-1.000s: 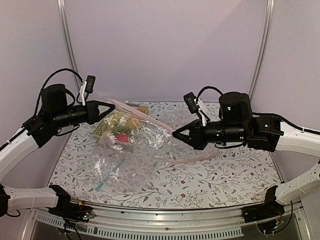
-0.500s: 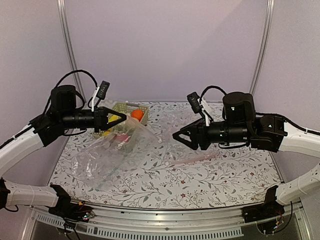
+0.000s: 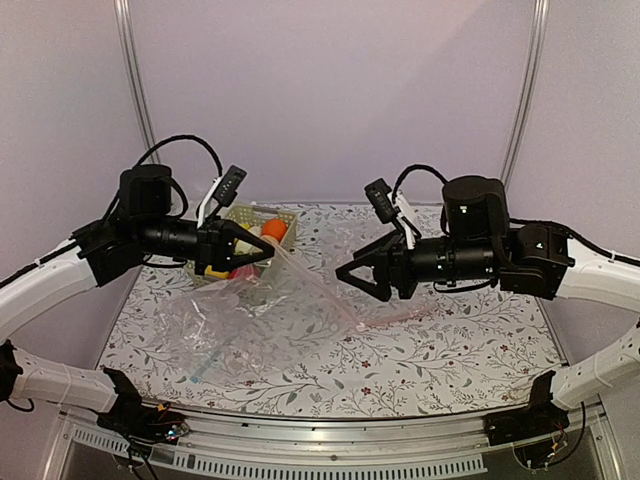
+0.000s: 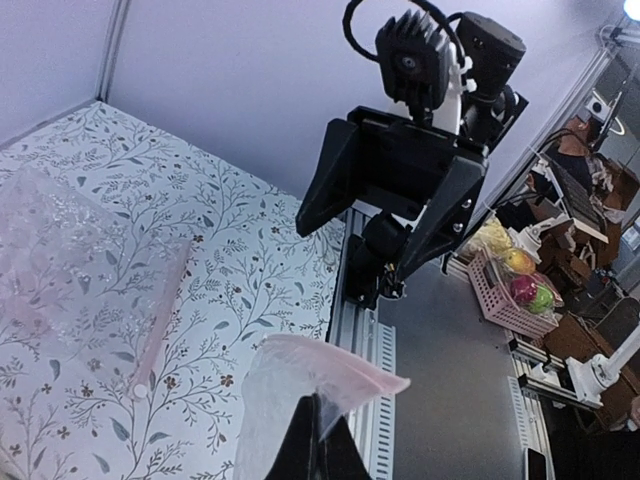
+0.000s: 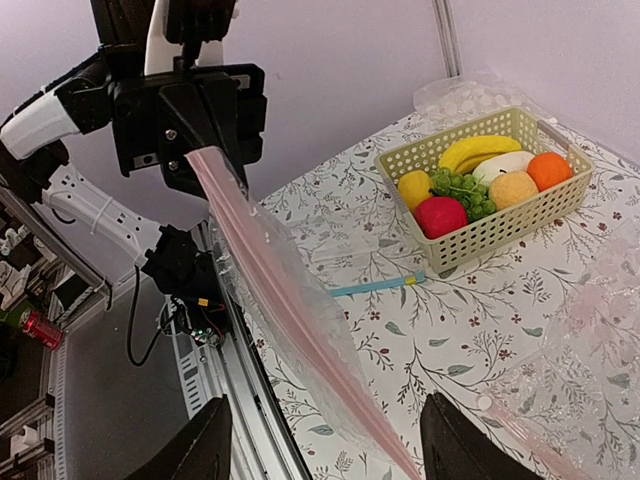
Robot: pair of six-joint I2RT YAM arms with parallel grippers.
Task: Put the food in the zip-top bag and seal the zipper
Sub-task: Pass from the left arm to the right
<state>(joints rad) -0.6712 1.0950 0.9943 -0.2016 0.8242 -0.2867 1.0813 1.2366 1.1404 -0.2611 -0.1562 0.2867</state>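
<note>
My left pincer [image 3: 262, 252] clenches the pale pink strip [image 3: 315, 292] of the crinkly clear plastic bag [image 3: 232, 322], left of centre; my right pincer [image 3: 352, 268] hangs released. Toy fruits [image 5: 470, 185] sit in the green lattice basket [image 5: 500, 232], back left.

The zip-top bag [image 3: 260, 315] is crinkly clear plastic, the food [image 5: 480, 185] smooth plastic.

food [image 5: 466, 189] in basket [image 5: 500, 236], behind zip-top bag [image 3: 262, 322]

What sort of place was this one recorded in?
Likely a robotics lab test booth: a floral-covered table boxed in by plain lilac walls, a slotted aluminium rail along its edge, and cluttered workbenches beyond.
</note>
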